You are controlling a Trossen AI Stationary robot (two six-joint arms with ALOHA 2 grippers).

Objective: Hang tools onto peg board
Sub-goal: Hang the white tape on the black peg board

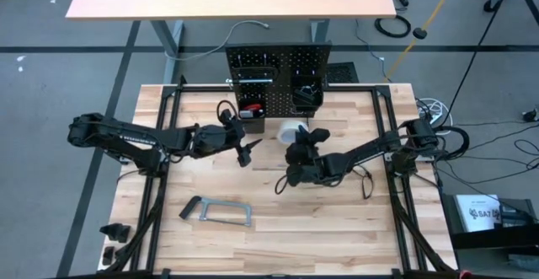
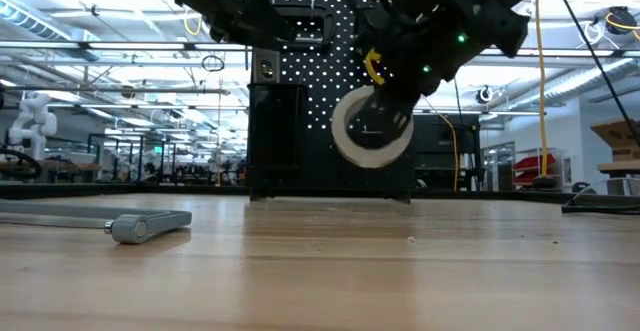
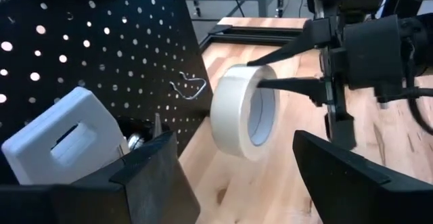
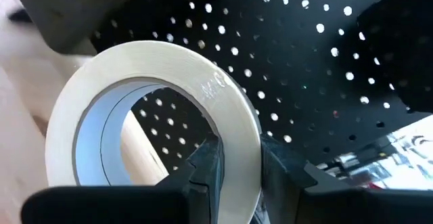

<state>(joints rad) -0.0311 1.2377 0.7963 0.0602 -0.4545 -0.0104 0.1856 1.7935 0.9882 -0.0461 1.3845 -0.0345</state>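
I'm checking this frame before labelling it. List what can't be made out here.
- Tools in the peg board bins: too small and dark in the high view to name.
- Hook the tape roll is headed for: hidden behind the roll in the low view.
- Hacksaw: cut off by the low view's edge.
- Left gripper fingers: blurred in its wrist view.
- Right gripper: holds the roll's wall.

No lettering reads clearly anywhere. The white cardboard box (image 1: 481, 216) on the floor beside the table's right edge carries dark printing, possibly a logo, too small to make out. The white tape roll (image 4: 159, 109) shows only a faint embossed smudge.
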